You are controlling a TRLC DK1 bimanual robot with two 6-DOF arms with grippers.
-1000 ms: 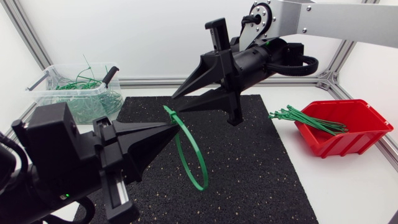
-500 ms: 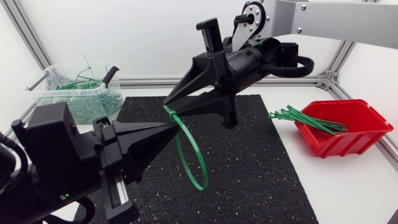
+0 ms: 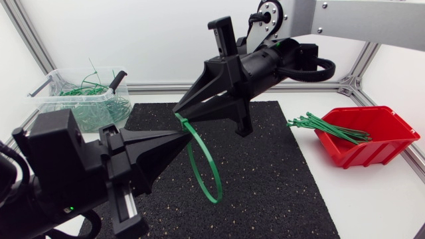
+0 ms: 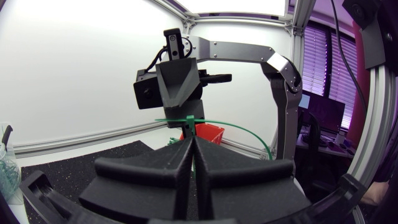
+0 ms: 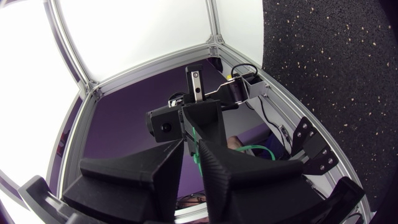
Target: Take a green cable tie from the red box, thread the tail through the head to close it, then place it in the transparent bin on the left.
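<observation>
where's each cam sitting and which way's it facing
Head view: fixed above the table, looking down; shows left gripper and right gripper at the green cable tie.
Left wrist view: on left arm, faces the right gripper past its own.
Right wrist view: on right arm, faces the left gripper past its own.
All three share the tie.

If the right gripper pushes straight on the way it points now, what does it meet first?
The looped green plastic cable tie directly ahead of the right gripper, then probably the left gripper holding it; depth is unclear.
</observation>
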